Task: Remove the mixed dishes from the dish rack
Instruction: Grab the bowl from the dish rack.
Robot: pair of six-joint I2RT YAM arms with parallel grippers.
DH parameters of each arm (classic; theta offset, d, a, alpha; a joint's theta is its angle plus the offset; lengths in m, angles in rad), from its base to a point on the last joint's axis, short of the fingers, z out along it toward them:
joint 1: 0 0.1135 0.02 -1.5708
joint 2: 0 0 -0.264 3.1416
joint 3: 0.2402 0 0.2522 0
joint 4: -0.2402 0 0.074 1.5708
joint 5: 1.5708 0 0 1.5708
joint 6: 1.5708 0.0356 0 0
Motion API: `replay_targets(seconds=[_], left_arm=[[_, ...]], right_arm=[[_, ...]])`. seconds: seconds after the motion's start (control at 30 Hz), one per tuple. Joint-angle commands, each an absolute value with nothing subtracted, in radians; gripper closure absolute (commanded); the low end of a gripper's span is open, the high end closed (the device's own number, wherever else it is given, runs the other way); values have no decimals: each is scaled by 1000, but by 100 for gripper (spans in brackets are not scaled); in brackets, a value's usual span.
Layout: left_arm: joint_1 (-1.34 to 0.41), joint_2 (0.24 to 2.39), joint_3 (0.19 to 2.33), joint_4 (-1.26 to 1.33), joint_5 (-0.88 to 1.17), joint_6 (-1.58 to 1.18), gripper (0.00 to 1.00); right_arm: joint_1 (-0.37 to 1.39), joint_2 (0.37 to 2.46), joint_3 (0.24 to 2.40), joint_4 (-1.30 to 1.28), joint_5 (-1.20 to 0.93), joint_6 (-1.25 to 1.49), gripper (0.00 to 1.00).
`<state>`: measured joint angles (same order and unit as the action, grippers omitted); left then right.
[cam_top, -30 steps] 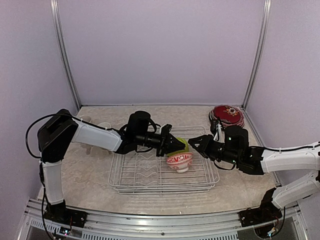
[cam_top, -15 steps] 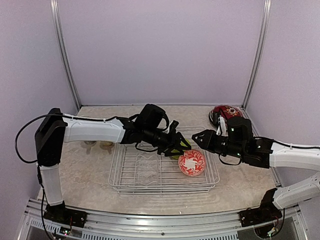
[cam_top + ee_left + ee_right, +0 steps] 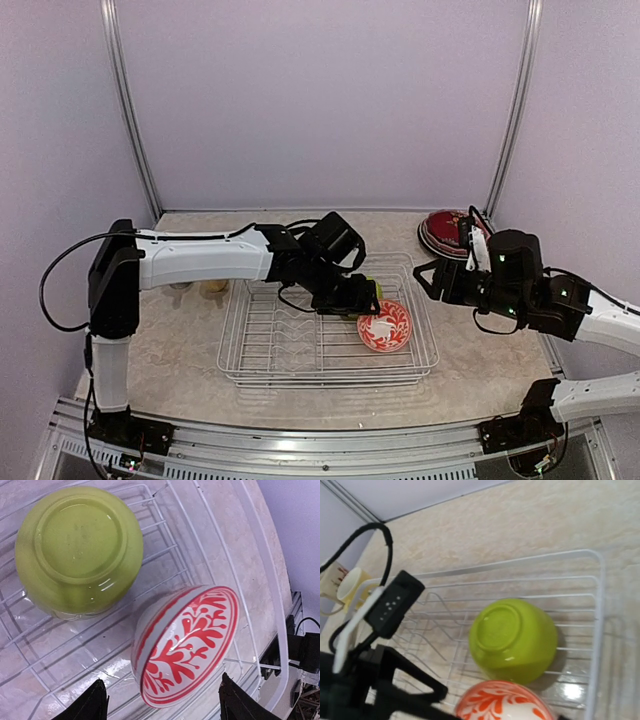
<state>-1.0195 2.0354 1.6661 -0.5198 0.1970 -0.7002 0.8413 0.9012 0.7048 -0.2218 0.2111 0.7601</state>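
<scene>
Found the left gripper (image 3: 362,302) spread open over the right end of the rack (image 3: 280,345), gripping nothing, one of its fingers (image 3: 95,702) to each side of the red bowl (image 3: 187,645). Saw that bowl tipped up on its edge in the rack's near right corner, patterned face toward the left wrist view. Saw the lime bowl (image 3: 79,550) just beside it, upside down, toward the rack's far right corner. Saw the right gripper partly open. Noted it as hanging off the rack's right side, toward the right edge of the table (image 3: 180,350), with nothing visible in it.

Judged the step in hand to be taking the red bowl. Thought it best to come down squarely and pinch across the bowl's wall at the rim, not across the slick rounded body, for fear of squirting it loose. Thought it wise to close slowly, to avoid rolling so unsteady a bowl or knocking the lime one. Reckoned on lifting straight up, clear of the rack's low side, before swinging outward.

Counted two bowls, both in the rack. Counted two mugs near the left edge, a cream mug (image 3: 331,580) and a yellow mug (image 3: 354,591). Made out plates (image 3: 450,228) at the far right corner, dark red on top, but could not count them. Counted one rack.
</scene>
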Motion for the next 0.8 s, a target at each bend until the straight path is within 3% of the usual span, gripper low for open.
replay_targets(seconds=[0.0,0.13,0.57,0.63,0.77], left_arm=[[-1020,2104,1747,-670,63,-640,29],[-1024,2181,1836,-745,27,-625,40],[-1047,2265,1982,-849,14,-582,95],[-1052,2245,1976,-840,22,-580,100],[-1052,2157,1931,-814,48,-581,100]], right_arm=[[839,825,706,-324,269,720,35],[839,769,690,-344,279,712,34],[838,664,640,-370,275,721,34],[839,652,637,-370,283,723,34],[839,640,638,-373,294,725,33]])
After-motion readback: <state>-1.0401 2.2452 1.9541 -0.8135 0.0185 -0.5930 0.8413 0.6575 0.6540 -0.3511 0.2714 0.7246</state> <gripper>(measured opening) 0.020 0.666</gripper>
